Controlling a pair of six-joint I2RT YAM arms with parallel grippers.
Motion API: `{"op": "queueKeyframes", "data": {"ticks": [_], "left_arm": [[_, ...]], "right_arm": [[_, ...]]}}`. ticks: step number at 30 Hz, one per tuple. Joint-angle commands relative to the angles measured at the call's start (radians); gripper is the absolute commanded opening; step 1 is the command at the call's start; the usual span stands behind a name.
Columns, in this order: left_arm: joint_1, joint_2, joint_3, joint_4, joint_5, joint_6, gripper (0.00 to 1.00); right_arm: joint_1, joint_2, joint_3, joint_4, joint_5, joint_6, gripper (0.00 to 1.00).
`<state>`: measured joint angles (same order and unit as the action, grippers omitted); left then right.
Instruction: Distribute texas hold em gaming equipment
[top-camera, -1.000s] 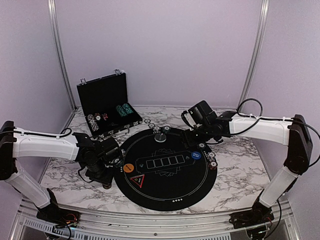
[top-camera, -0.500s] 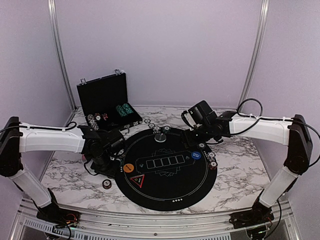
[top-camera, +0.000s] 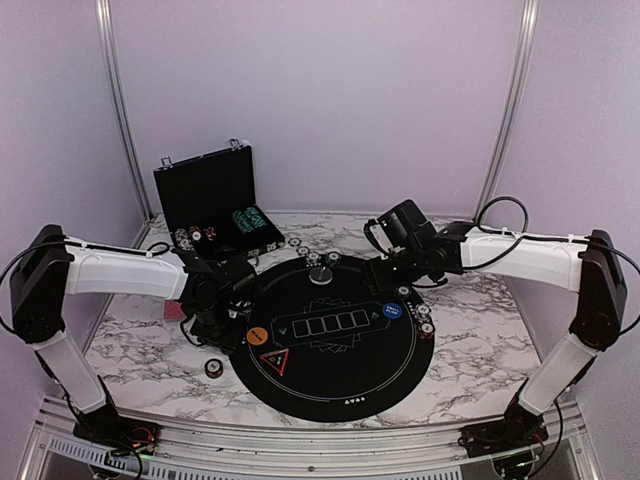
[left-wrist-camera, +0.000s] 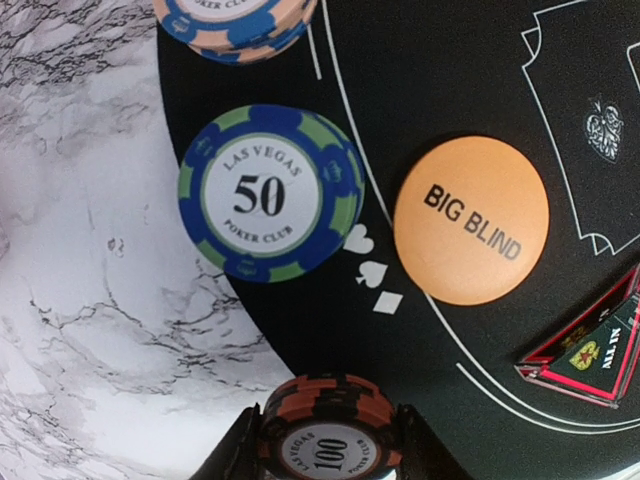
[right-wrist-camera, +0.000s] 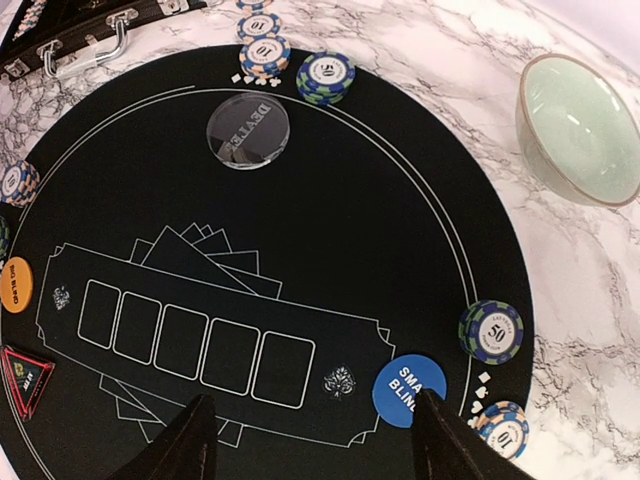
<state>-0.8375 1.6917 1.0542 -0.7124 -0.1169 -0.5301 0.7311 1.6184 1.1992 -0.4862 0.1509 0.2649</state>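
White-veined marble surface (top-camera: 130, 360) inside lilac walls (top-camera: 320, 100), round black mat (top-camera: 340, 375) at centre, left gripper (left-wrist-camera: 325, 452) clenched on an orange-and-black 100 chip (left-wrist-camera: 328, 418) over the mat's left edge, the round chip's face turned upward, right gripper (right-wrist-camera: 315, 440) spread wide above the mat.

Overhead view faces the whole table (top-camera: 470, 340); both wrist views look down closely, sharing the black mat (top-camera: 340, 375)
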Motion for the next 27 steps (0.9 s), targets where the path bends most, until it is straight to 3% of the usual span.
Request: {"op": "queueKeyframes", "data": {"ticks": [1,18,27], "left_arm": [[0.005,0.026,0.024,0.032,0.019,0.015,0.37],[0.006,0.074,0.024,0.084,0.030,0.013,0.38],[0.006,0.065,0.009,0.085,0.034,0.015,0.47]], "right_arm": [[0.008,-0.034,0.020,0.002,0.021,0.011,0.64],[0.008,-0.038,0.022,-0.006,0.024,0.011,0.64],[0.007,-0.049,0.013,-0.006,0.025,0.014,0.65]]}}
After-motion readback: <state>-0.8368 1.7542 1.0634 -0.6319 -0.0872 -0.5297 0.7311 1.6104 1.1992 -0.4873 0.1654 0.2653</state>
